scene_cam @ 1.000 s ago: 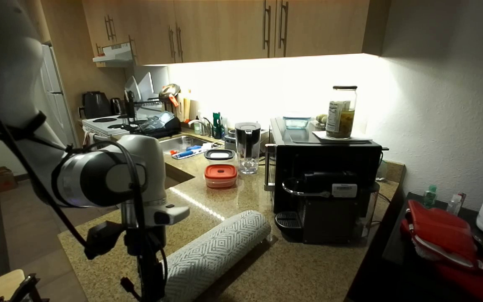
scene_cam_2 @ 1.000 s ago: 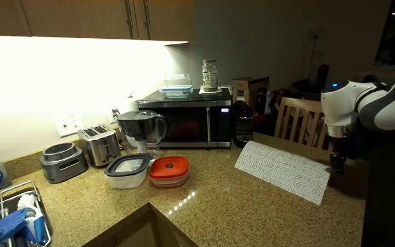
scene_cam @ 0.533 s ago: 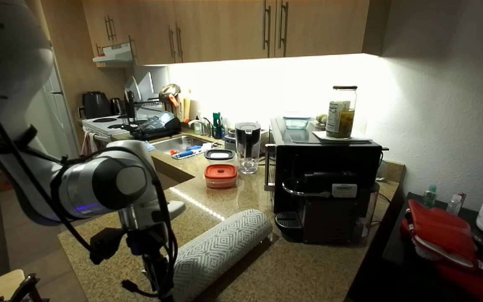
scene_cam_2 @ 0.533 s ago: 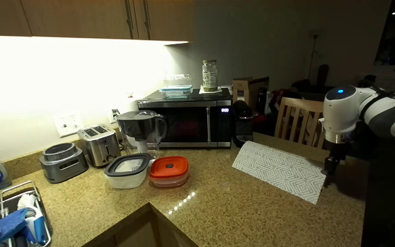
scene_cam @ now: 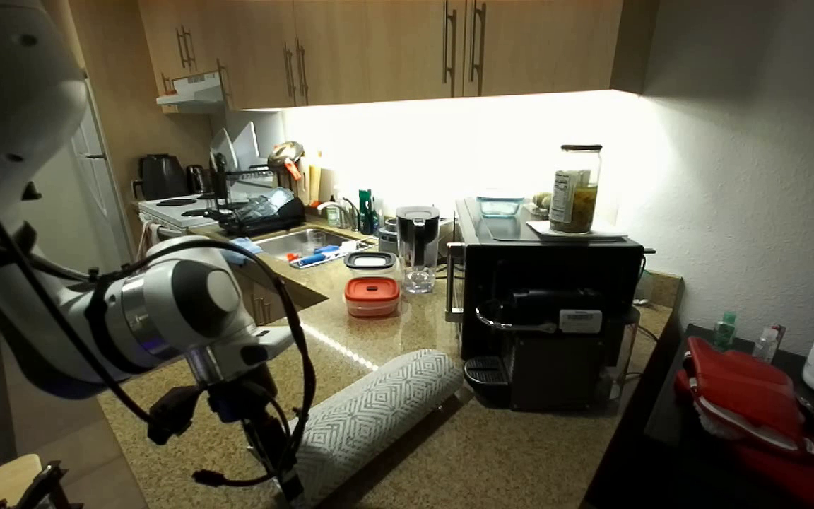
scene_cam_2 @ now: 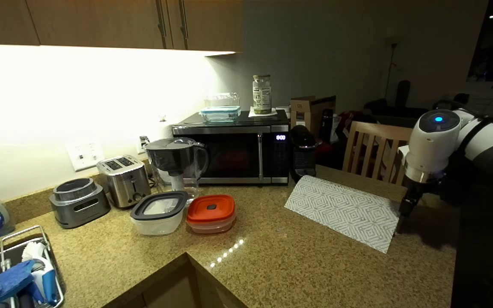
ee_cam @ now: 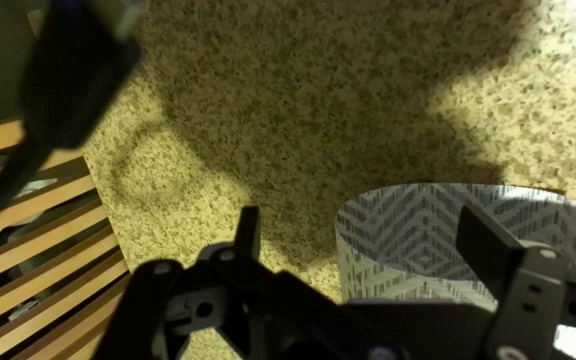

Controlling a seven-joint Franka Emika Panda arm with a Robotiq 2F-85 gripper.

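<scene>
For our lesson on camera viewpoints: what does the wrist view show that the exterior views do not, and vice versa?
Only the wrist view: the inside of the patterned roll and, clearly, the fingers of the gripper standing apart, one overlapping the roll's opening in the picture.
Only the exterior views: the microwave, red-lidded container, water pitcher and jar.
Both: the roll, the gripper and the speckled countertop.

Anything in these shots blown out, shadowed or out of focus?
In both exterior views, the wall under the cabinets is blown out and light reflects in a line off the counter; in the wrist view, a shadow crosses the counter, glare whitens the top right corner, the patterned mat is fairly sharp, and a dark cabled piece, upper left, is blurred.
</scene>
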